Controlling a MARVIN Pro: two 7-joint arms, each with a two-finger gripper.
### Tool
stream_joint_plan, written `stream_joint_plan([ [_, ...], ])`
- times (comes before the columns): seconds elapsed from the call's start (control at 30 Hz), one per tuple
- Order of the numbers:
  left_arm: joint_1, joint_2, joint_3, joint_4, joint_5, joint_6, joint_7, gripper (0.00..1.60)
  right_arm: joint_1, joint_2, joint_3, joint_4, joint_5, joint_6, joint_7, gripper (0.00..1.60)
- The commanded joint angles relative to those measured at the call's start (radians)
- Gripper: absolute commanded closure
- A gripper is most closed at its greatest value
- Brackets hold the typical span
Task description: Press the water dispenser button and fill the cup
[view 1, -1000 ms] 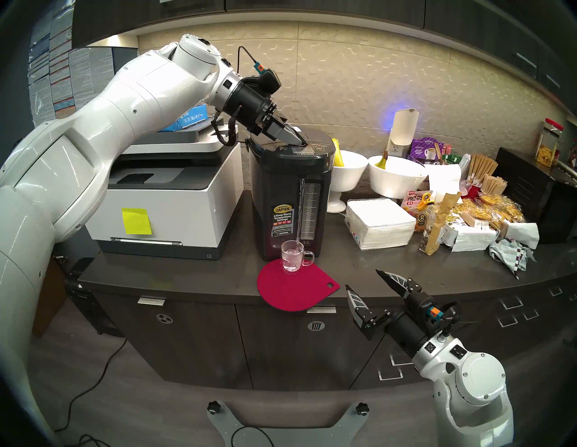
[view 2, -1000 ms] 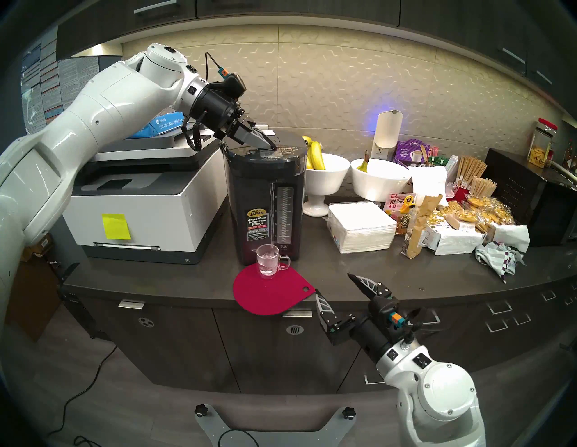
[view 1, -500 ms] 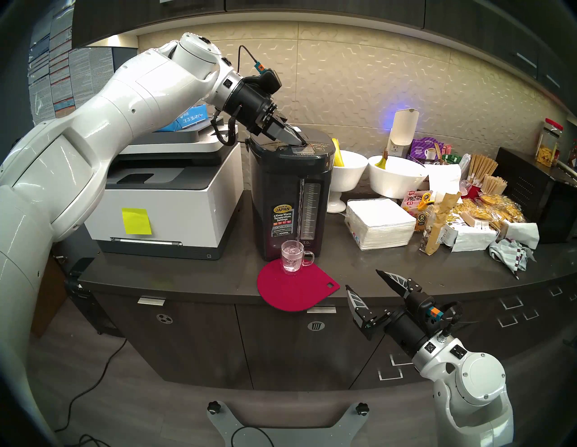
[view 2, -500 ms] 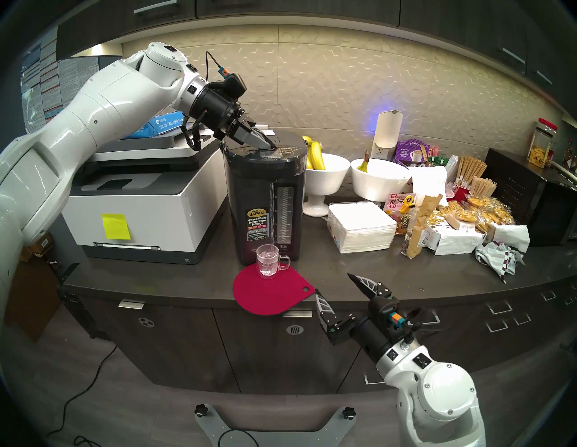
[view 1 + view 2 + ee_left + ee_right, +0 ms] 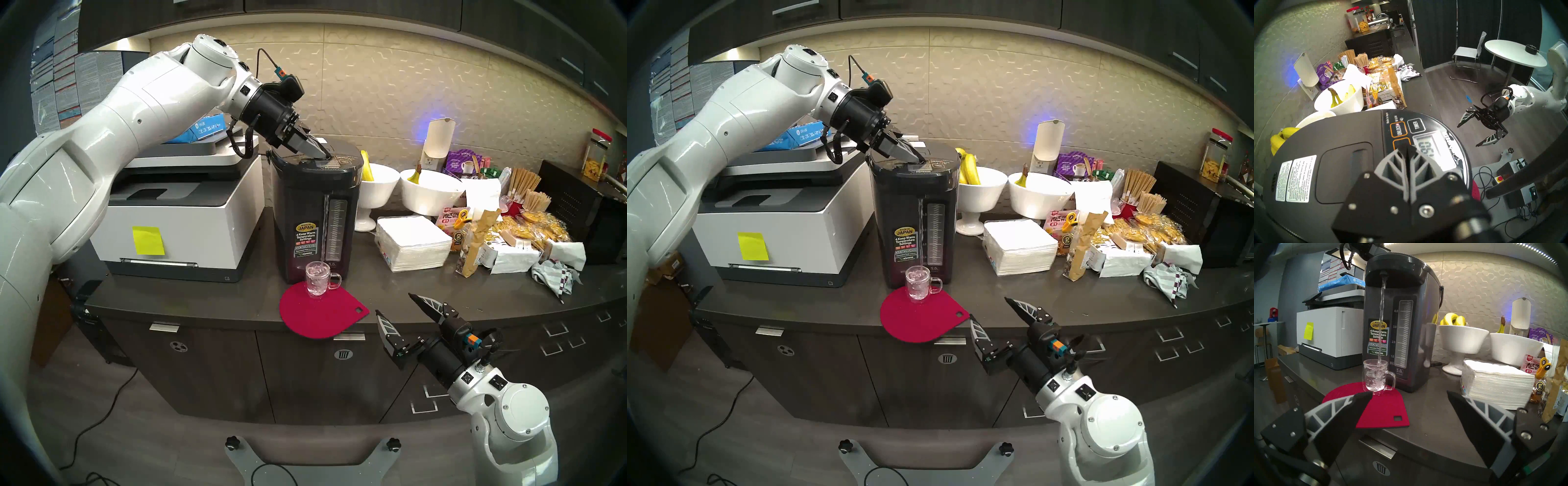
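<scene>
The black water dispenser (image 5: 315,210) stands on the counter beside the printer. My left gripper (image 5: 327,155) is shut, and its joined tips (image 5: 1407,149) press on the top panel. They cover most of the orange-outlined button (image 5: 1398,142) below the UNLOCK key. A stream of water (image 5: 1381,319) falls from the spout into the clear glass cup (image 5: 318,280), which stands on a red mat (image 5: 319,315) and is partly filled with bubbling water (image 5: 1375,377). My right gripper (image 5: 393,303) hangs open and empty at the counter's front edge, to the right of the mat.
A white-and-grey printer (image 5: 179,217) stands left of the dispenser. To its right are two white bowls with bananas (image 5: 431,193), a napkin stack (image 5: 412,242) and several snack packs (image 5: 515,234). Cabinet doors (image 5: 217,366) lie below the counter edge.
The left arm's elbow has shifted slightly left while the shut tips stay on the panel. Water keeps streaming into the cup. The right arm has not moved.
</scene>
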Motion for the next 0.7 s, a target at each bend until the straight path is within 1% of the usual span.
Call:
stream_joint_plan([
  [0.0, 0.027, 0.004, 0.031, -0.014, 0.009, 0.005, -0.018, 1.6, 0.004, 0.002, -0.001, -0.024, -0.001, -0.003, 0.001, 0.0],
  [0.27, 0.023, 0.004, 0.031, -0.026, 0.004, 0.014, -0.018, 1.6, 0.004, 0.002, -0.001, -0.024, -0.001, -0.003, 0.001, 0.0],
  [0.3, 0.033, 0.007, 0.015, -0.031, -0.012, 0.014, -0.016, 1.6, 0.004, 0.002, -0.001, -0.024, -0.001, -0.003, 0.001, 0.0],
  [0.33, 0.046, 0.008, -0.013, -0.03, -0.043, 0.018, 0.004, 1.6, 0.004, 0.002, -0.001, -0.024, -0.001, -0.003, 0.001, 0.0],
  [0.37, 0.072, 0.012, -0.077, -0.026, -0.103, 0.004, 0.055, 1.6, 0.004, 0.002, -0.001, -0.024, -0.001, -0.003, 0.002, 0.0],
  [0.43, 0.063, 0.009, -0.131, -0.001, -0.154, -0.032, 0.057, 1.6, 0.005, 0.002, -0.001, -0.022, -0.001, -0.004, 0.002, 0.0],
  [0.47, 0.048, 0.012, -0.138, 0.001, -0.16, -0.034, 0.063, 1.6, 0.005, 0.002, -0.001, -0.022, -0.001, -0.004, 0.002, 0.0],
  [0.5, 0.01, 0.021, -0.145, 0.002, -0.165, -0.043, 0.061, 1.6, 0.005, 0.001, -0.001, -0.021, 0.0, -0.004, 0.002, 0.0],
  [0.53, -0.006, 0.024, -0.15, -0.002, -0.177, -0.051, 0.063, 1.6, 0.006, 0.001, -0.001, -0.02, 0.0, -0.004, 0.002, 0.0],
  [0.67, -0.021, 0.031, -0.167, -0.017, -0.199, -0.06, 0.065, 1.6, 0.006, 0.001, -0.001, -0.02, 0.0, -0.004, 0.002, 0.0],
])
